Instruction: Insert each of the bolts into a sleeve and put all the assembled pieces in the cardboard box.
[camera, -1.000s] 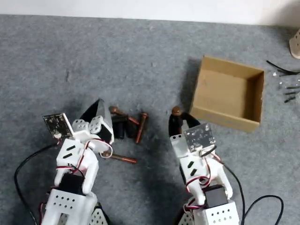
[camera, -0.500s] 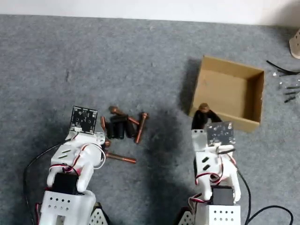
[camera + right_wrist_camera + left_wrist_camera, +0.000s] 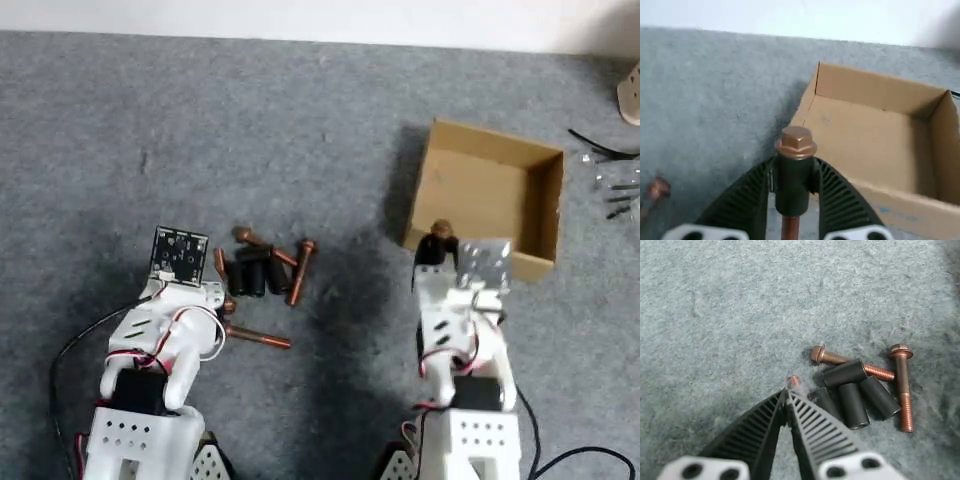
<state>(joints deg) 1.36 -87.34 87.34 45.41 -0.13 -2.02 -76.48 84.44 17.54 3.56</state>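
We've got the right gripper (image 3: 793, 171) pinching a sleeved bolt (image 3: 796, 142) at 7 o'clock of the bare-floored cardboard box (image 3: 875, 90); left gripper (image 3: 788, 399) has its fingers pressed together.

text: none legible | cardboard box (image 3: 875, 125): faint blue mark (image 3: 885, 210), unreadable

surface: a grey, felt-like table (image 3: 300, 120) is seen.
left of middle: bolts (image 3: 298, 272) and black sleeves (image 3: 255, 272) are heaped together; a lone bolt (image 3: 258, 337) is laid near them.
right: an open cardboard box (image 3: 418, 190) is set down; cables (image 3: 610, 180) are strewn beyond it.
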